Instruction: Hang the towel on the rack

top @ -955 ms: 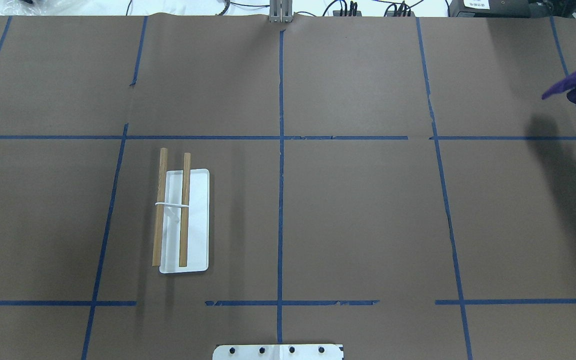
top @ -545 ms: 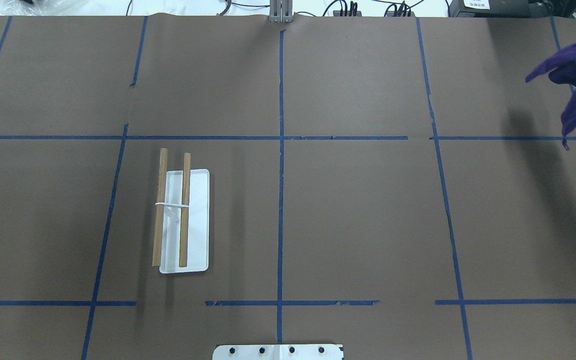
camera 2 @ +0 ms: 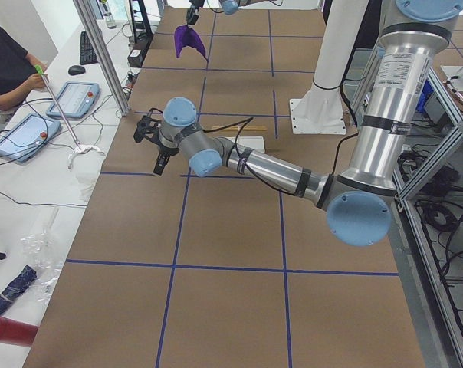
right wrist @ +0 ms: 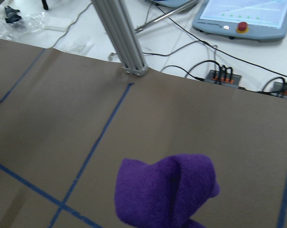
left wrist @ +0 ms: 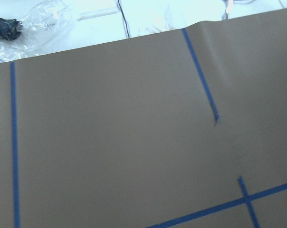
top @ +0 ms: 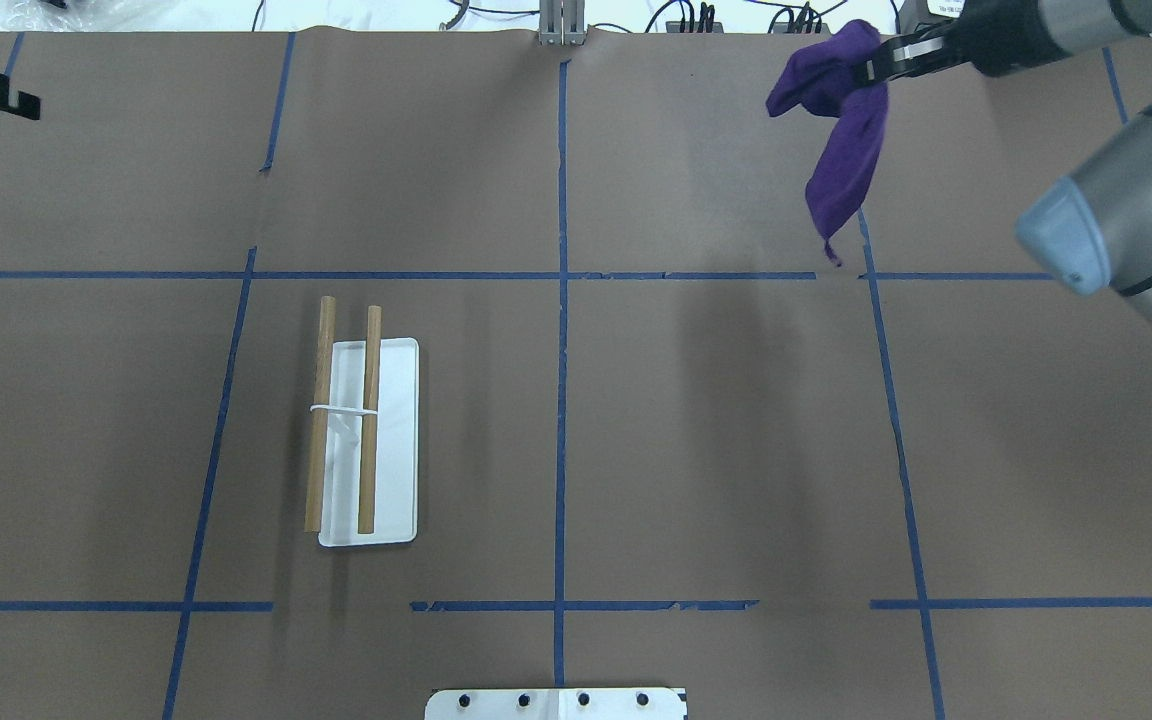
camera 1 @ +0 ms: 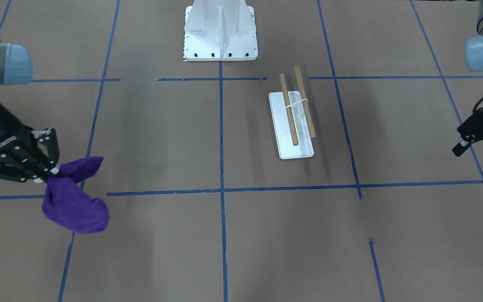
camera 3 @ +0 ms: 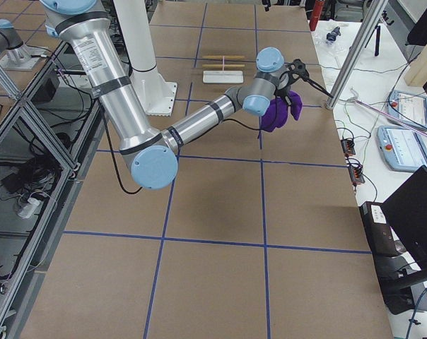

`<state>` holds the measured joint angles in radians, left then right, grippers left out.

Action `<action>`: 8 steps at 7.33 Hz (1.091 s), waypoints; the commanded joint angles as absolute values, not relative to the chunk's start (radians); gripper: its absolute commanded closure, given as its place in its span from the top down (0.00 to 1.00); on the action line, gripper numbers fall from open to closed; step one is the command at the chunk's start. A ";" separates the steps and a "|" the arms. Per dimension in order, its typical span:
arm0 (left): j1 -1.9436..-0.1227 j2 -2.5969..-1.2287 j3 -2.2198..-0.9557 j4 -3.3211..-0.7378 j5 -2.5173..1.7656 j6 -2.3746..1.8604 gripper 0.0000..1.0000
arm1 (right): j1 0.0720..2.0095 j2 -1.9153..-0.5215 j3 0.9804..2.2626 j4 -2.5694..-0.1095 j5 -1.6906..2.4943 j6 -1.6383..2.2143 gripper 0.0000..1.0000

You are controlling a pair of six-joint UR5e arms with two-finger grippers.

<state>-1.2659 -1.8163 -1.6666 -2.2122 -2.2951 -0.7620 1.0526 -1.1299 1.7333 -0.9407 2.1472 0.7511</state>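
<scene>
One purple towel hangs bunched from the right gripper, which pinches it above the far side of the table, right of centre. The rack stands well apart, left of centre. The left gripper is spread and empty.

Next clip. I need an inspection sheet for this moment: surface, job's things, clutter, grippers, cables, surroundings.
Surface: table covered in brown paper with a blue tape grid; flat, with a few small tears in the tape.
Job's things: towel bunched and hanging off the table, on the robot's right far side. The rack stands upright on the robot's left half, both dowels bare.
Clutter: nothing seen on the paper.
Grippers: right gripper shut on the towel's top. The left gripper is open, empty and far from the rack.
Cables: black cables beyond the far edge, off the paper.
Surroundings: white pedestal, pendant with a red button, and a seated operator at the side bench.
</scene>
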 commanded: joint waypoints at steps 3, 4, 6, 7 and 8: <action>-1.019 -2.012 -1.674 -2.391 -2.295 -1.517 1.00 | 0.758 -1.089 1.934 -0.940 1.794 0.810 0.00; -0.961 -2.064 -1.664 -2.426 -2.292 -1.696 1.00 | 0.733 -1.082 1.950 -0.940 1.760 0.808 0.00; -0.908 -2.136 -1.664 -2.428 -2.292 -1.910 1.00 | 0.642 -1.054 1.965 -0.940 1.636 0.808 0.00; -0.887 -2.182 -1.651 -2.427 -2.292 -2.004 1.00 | 0.593 -1.046 1.968 -0.940 1.547 0.808 0.00; -0.862 -2.206 -1.651 -2.427 -2.274 -2.088 1.00 | 0.569 -1.045 1.985 -0.940 1.517 0.808 0.00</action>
<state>-0.8935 -2.1667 -1.6554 -2.4264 -2.2873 -1.9757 0.6112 -1.0511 1.9701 -0.9404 1.5806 0.8085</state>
